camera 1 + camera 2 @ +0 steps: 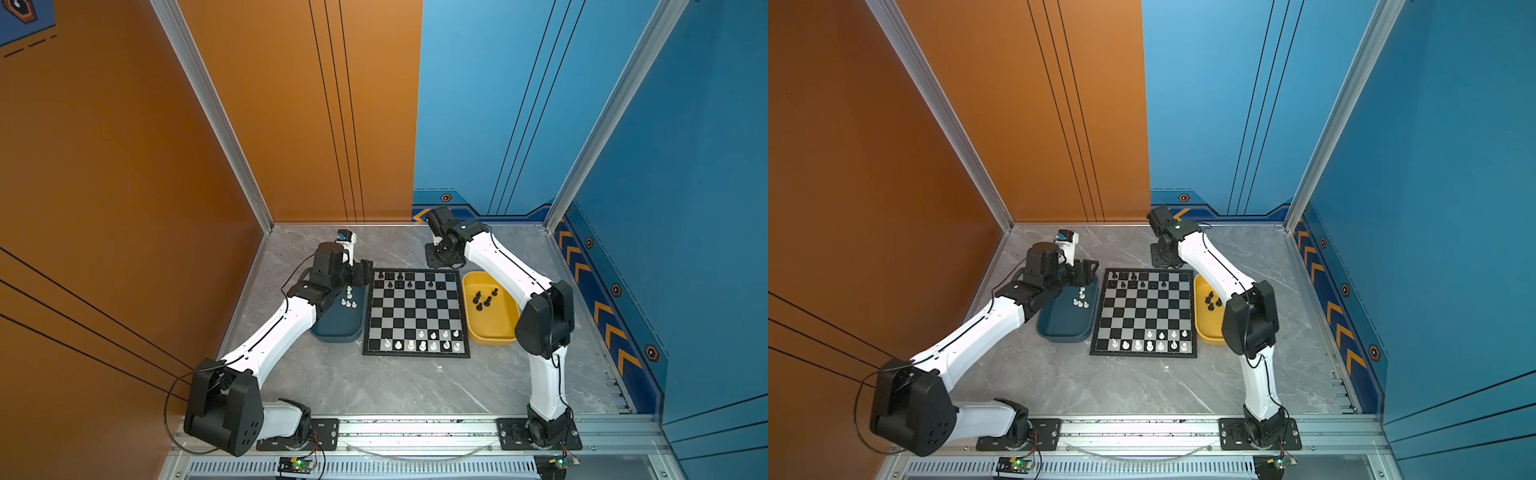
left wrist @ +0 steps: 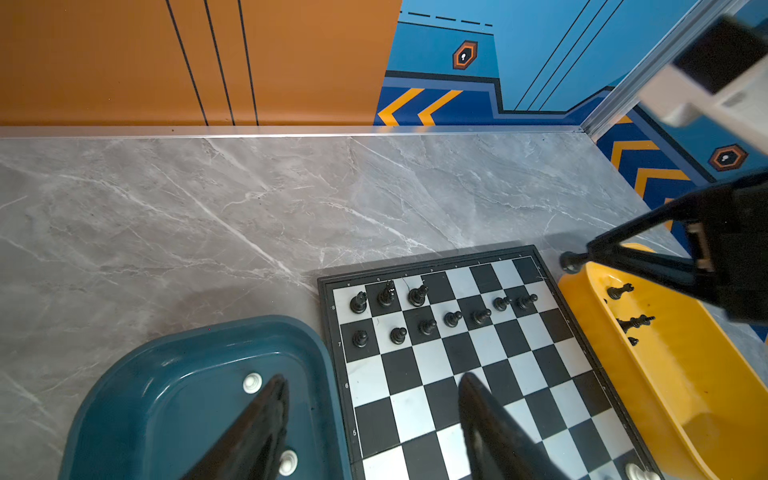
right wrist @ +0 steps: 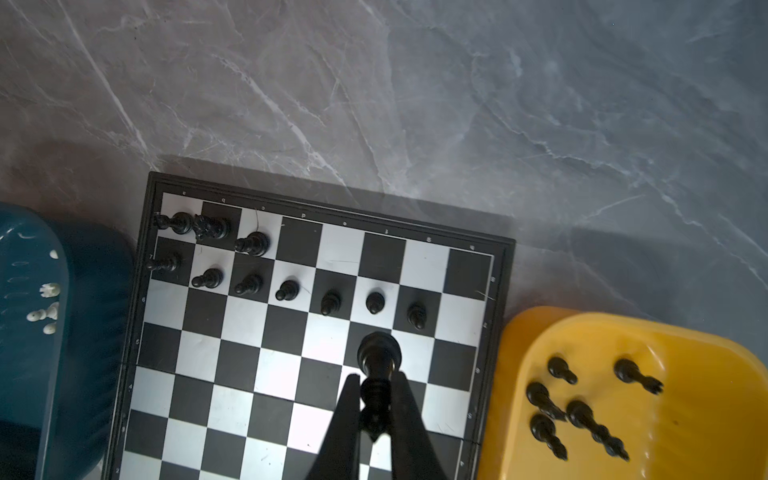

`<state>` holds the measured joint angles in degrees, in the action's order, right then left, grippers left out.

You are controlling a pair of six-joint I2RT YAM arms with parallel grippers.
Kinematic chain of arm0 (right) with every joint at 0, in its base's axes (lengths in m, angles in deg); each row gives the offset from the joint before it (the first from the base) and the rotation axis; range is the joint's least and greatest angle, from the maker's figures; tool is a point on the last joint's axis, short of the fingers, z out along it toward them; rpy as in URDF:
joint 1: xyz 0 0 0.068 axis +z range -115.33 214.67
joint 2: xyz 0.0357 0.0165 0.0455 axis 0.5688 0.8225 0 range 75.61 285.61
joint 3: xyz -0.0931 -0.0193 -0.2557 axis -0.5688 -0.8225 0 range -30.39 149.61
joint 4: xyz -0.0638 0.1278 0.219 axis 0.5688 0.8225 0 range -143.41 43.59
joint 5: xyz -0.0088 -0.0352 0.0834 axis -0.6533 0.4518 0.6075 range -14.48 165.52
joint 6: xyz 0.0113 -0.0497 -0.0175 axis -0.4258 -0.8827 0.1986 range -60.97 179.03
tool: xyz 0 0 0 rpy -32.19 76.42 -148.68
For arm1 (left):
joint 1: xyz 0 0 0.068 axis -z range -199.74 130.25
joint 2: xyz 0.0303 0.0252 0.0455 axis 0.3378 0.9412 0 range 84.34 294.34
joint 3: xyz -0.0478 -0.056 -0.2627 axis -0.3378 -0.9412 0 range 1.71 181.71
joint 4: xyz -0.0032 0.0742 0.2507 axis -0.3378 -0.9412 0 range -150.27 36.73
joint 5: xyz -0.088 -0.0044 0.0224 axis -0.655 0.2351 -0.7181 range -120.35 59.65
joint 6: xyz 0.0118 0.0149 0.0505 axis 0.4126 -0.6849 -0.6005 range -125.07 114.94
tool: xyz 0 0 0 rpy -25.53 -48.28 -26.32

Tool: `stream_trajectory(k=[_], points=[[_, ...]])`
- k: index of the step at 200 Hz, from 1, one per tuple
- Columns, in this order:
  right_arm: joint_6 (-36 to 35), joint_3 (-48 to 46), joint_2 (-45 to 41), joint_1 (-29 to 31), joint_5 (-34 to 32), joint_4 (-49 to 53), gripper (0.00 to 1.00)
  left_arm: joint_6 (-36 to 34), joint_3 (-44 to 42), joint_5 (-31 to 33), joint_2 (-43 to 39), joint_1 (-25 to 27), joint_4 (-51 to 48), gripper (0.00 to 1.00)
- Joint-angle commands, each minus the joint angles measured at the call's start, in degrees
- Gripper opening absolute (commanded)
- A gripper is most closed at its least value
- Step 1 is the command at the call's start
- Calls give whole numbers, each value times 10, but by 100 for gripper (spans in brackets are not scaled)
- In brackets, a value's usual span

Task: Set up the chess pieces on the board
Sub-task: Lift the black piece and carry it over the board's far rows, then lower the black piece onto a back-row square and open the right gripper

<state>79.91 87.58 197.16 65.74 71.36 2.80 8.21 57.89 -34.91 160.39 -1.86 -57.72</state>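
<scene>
Board (image 1: 415, 313): lay flat on desk (image 1: 374, 386), left edge just beside blue tray (image 1: 336, 330), right edge beside yellow tray (image 1: 492, 332); gripped black piece (image 3: 378, 353) in pinched right jaws near far right corner; held left jaws apart, empty, over blue tray's inner rim; had bare desk beyond far edge.

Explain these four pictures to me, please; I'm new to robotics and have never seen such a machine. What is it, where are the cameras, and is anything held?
Two white robot arms work at a grey marble table. Both top views look down from overhead; the other two pictures come from a camera on each arm's wrist. Between the arms lies a partly set chessboard. A dark blue tray holds spare white pieces; a yellow tray holds spare black pieces. The right claw is shut on a black piece, held in the air. The left claw is open and empty.
</scene>
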Motion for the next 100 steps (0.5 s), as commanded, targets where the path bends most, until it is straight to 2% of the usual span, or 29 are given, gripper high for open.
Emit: stream_trajectory(k=[1,46,100], points=[[-7,60,50,12,13,37,0,-10,-12,1,-19,-10,0,67],[7,160,147,22,36,51,0,-10,-26,0,-40,-21,-3,67],[20,202,202,28,42,51,0,-9,-35,1,-50,-28,-2,67]])
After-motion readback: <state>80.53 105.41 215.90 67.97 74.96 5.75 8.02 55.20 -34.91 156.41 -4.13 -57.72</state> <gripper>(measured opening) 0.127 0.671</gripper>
